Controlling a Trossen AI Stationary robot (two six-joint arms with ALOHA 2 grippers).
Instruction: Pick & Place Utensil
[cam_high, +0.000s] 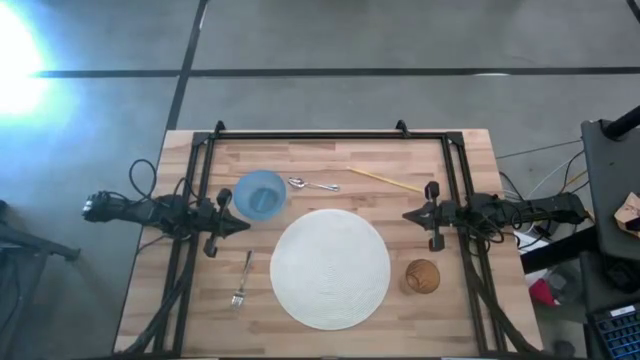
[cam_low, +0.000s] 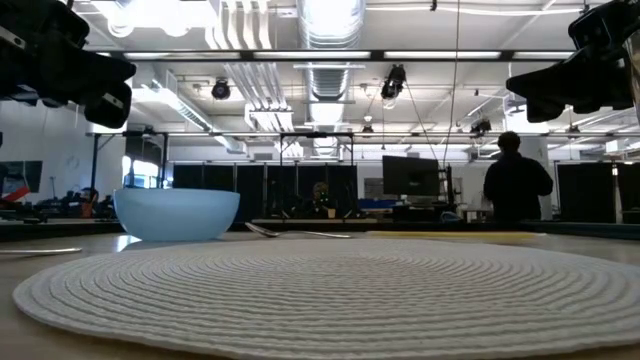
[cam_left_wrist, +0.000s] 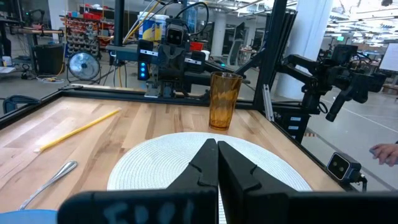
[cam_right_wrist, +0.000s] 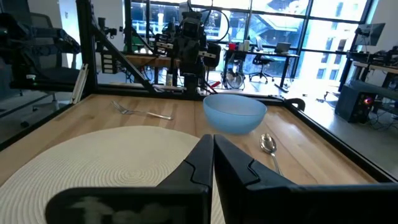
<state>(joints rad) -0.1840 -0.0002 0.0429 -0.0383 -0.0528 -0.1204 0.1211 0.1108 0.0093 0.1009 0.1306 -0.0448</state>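
Note:
A fork (cam_high: 242, 279) lies on the wood left of the round white placemat (cam_high: 330, 268). A spoon (cam_high: 312, 185) lies beyond the mat, beside the blue bowl (cam_high: 260, 195). A yellow chopstick (cam_high: 385, 180) lies at the far right. My left gripper (cam_high: 246, 226) hangs shut at the table's left side, above the wood between bowl and fork, its fingers (cam_left_wrist: 217, 163) pointing level at the mat. My right gripper (cam_high: 407, 215) hangs shut at the right side, fingers (cam_right_wrist: 213, 158) also level toward the mat.
An amber cup (cam_high: 421, 276) stands upright on the wood right of the mat, near the right arm. A black frame (cam_high: 330, 135) runs along the table's far edge and both sides. A person (cam_low: 517, 180) stands in the room beyond the table.

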